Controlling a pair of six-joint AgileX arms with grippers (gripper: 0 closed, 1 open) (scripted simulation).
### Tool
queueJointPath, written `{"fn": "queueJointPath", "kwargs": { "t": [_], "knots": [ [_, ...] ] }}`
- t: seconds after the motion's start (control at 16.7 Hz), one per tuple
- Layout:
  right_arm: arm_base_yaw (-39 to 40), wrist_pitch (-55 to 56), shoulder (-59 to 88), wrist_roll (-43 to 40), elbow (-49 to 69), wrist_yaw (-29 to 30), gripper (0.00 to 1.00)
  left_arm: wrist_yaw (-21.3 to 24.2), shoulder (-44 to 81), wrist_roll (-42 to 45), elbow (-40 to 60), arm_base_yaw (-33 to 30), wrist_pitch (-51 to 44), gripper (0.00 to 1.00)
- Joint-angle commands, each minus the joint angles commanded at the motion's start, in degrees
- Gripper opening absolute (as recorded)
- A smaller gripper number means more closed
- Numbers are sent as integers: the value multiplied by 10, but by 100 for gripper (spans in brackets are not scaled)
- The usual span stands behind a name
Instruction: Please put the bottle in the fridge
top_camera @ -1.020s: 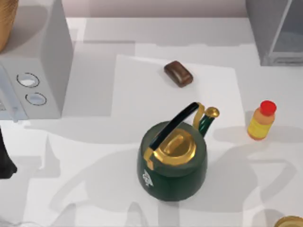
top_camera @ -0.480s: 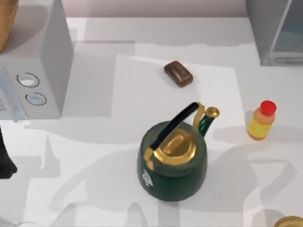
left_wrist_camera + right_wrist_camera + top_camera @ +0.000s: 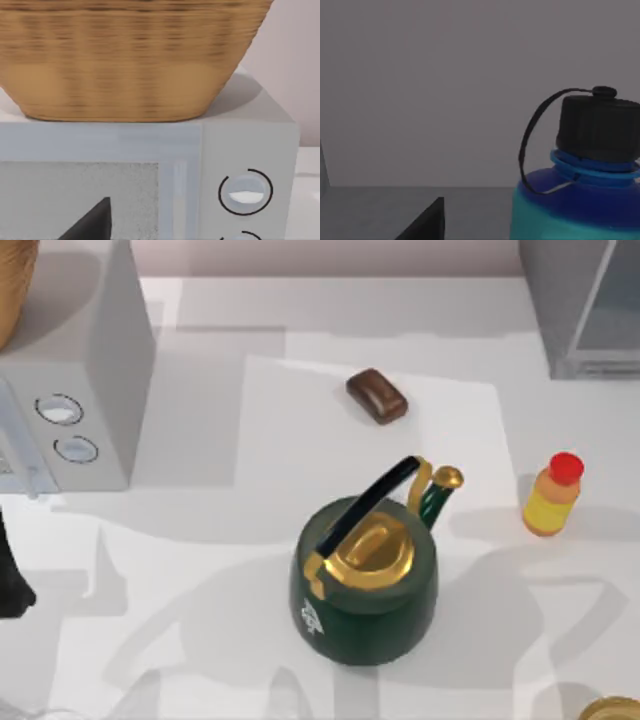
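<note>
Bottle [image 3: 552,496] – small, yellow, red-capped – stands upright on the table [image 3: 200,640] towards its right side, out in the open and well short of the fridge [image 3: 580,310], which sits at the far right corner. So it does not lie where the task wants it.

Neither gripper has hold of it. A dark stretch of the left arm [image 3: 8,580] shows at the table's left edge, and the left gripper [image 3: 90,225] faces the microwave [image 3: 150,165] with the wicker basket [image 3: 130,55] on top. The right gripper [image 3: 425,220] looks at a blue flask [image 3: 580,190] with a black cap, standing on a grey surface. How far open either gripper is, I cannot tell.

What could go wrong, as I judge it:
- The flask is also a bottle of sorts, so the arm might go for the wrong one (the task sentence does not say which).
- The yellow bottle is narrow and tall for its base, so a grasp that meets it off-centre or too high could knock it over, and it would roll.
- The green kettle [image 3: 365,575] stands near, its spout towards the bottle – a low reach across the table could clip it.
- The fridge opening looks tight, so the bottle could catch its edge on the way in.

Against the earlier top views, the bottle, the kettle and the brown bar [image 3: 377,395] stand just as before. Only the faint shadows by the near edge have shifted a little.
</note>
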Motion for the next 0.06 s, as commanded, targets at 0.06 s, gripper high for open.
{"fn": "queueJointPath", "kwargs": {
  "t": [0.06],
  "knots": [
    [0, 0, 0, 0, 0, 0, 100, 0, 0, 0, 0, 0, 0, 100]
  ]
}}
